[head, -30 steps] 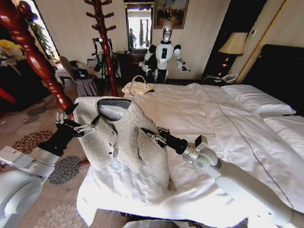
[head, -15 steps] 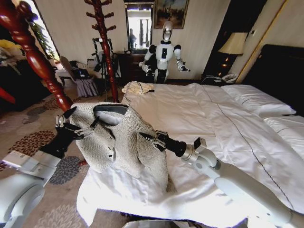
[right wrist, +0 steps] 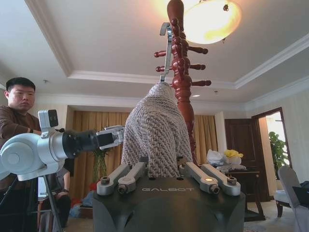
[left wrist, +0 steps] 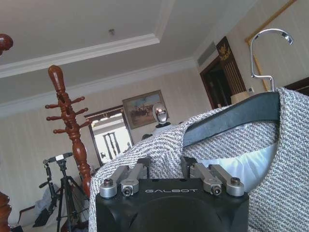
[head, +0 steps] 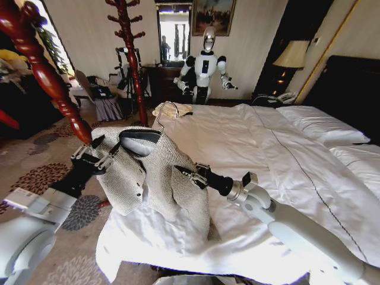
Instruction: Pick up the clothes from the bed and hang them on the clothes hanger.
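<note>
My left hand [head: 94,159] is closing on one shoulder of the grey-beige coarse-knit cardigan [head: 155,172], which hangs on the slim black hanger with a silver wire hook [head: 142,133], lifted over the near corner of the big white-duvet bed [head: 267,154]. My right hand [head: 185,173] is clamped on the cardigan's opposite side. A reddish-brown turned-wood coat stand [head: 129,44] rises behind.

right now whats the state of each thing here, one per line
cardigan: on the hanger, lifted, hem trailing on the bed
hanger: inside the cardigan's shoulders, silver hook free, not hung
left gripper: closing on the cardigan's shoulder
right gripper: shut on the cardigan's other side
bed: made, white duvet rumpled at the near corner
coat stand: upright, pegs bare
</note>
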{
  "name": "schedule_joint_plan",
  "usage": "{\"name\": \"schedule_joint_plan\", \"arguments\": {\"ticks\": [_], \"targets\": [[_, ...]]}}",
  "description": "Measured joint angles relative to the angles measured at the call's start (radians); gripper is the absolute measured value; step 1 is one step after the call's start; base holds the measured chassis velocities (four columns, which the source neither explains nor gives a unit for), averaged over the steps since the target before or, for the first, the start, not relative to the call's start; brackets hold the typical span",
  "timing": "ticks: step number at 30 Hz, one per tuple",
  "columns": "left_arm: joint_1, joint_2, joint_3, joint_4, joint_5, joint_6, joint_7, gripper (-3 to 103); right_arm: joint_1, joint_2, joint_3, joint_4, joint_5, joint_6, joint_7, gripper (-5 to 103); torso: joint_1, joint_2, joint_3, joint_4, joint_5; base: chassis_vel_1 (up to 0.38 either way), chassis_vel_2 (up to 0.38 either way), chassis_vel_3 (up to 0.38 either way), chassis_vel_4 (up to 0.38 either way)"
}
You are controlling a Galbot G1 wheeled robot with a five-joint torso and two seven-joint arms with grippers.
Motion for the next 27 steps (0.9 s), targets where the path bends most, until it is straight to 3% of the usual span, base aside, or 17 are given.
{"name": "schedule_joint_plan", "arguments": {"ticks": [6,8,13,20,22,27], "targets": [[0.003,-0.002,-0.003,0.0,-0.003,-0.004,0.034,10,-0.015,-0.002,0.01,-0.007,-0.005,0.0,0.0,20,0.0,0.0,0.0,0.0,0.0,0.0,0.0,0.0,0.0],[0.004,-0.002,-0.008,0.0,-0.011,-0.006,0.044,6,-0.021,-0.003,0.013,-0.011,-0.009,0.0,0.0,20,0.0,0.0,0.0,0.0,0.0,0.0,0.0,0.0,0.0],[-0.001,0.016,-0.02,0.0,-0.051,-0.01,0.065,3,-0.029,-0.005,0.015,-0.024,-0.026,0.003,-0.001,20,0.0,0.0,0.0,0.0,0.0,0.0,0.0,0.0,0.0],[-0.021,0.098,-0.02,0.0,-0.117,-0.005,0.089,3,-0.016,0.001,-0.002,-0.037,-0.064,0.003,0.017,20,0.0,0.0,0.0,0.0,-0.0001,0.0,0.0,0.0,0.0],[-0.036,0.165,-0.016,0.0,-0.155,-0.002,0.115,3,0.003,0.012,-0.025,-0.047,-0.093,0.001,0.044,20,0.0,0.0,0.0,-0.0002,0.0,0.0,0.0,0.0,0.0],[-0.049,0.234,-0.01,0.0,-0.237,0.008,0.138,3,0.085,0.045,-0.088,-0.073,-0.098,-0.001,0.068,20,0.0,0.0,0.0,0.0,0.0,0.0,0.0,0.0,0.0]]}}
